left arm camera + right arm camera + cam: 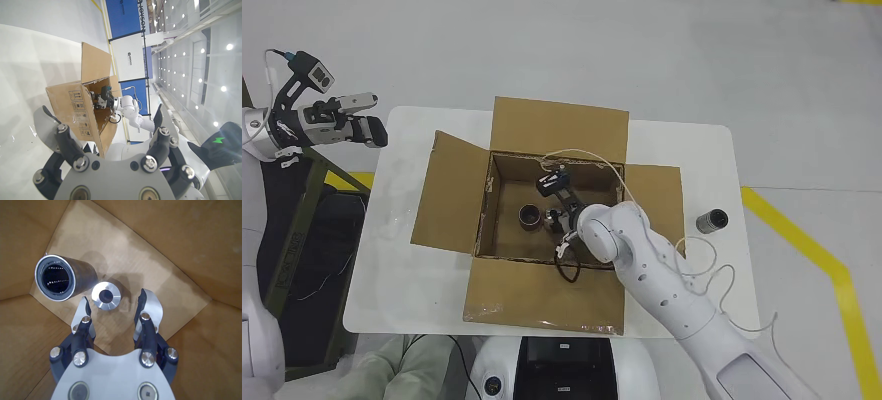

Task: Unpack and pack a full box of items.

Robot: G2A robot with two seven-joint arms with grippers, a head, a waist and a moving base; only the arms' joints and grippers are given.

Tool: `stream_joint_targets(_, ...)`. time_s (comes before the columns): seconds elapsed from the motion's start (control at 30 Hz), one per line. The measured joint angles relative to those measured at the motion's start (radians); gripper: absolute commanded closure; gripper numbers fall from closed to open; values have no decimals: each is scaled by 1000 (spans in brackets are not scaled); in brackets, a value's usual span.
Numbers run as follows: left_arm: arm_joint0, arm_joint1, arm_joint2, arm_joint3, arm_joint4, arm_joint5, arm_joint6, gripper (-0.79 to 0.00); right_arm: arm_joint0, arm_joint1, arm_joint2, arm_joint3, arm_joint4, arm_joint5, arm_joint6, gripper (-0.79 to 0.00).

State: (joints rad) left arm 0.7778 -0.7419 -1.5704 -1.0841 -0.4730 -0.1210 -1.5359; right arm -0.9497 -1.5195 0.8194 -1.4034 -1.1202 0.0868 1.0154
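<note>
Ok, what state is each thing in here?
cardboard box: open, flaps folded out.
dark linear bearing: standing on end in the box.
silver bushing: standing on end, not gripped.
right gripper: open, above the silver bushing.
left gripper: open, empty, off the table edge.
second dark cylinder: on the table, outside the box.

Looking down on a white table (692, 150); yellow floor tape (802, 235) off to its right, black equipment with cables (322, 250) just beside its left edge, blue-and-white panels (130, 58) behind.
</note>
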Motion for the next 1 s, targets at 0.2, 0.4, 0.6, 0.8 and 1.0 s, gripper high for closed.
stream_joint_targets(0.2, 0, 0, 0, 0, 0, 0, 0, -785, 18, -8, -3, 34, 19, 1, -12, -566)
stream_joint_targets(0.4, 0, 0, 0, 0, 0, 0, 0, -785, 32, -16, -7, 56, 33, 1, -25, -517)
stream_joint_targets(0.6, 0, 0, 0, 0, 0, 0, 0, -785, 40, -22, -12, 73, 40, -2, -34, -329)
stream_joint_targets(0.8, 0, 0, 0, 0, 0, 0, 0, -785, 39, -24, -9, 83, 44, -6, -34, -99)
stream_joint_targets(1.0, 0, 0, 0, 0, 0, 0, 0, -785, 20, -18, 8, 32, 26, 1, -15, 0)
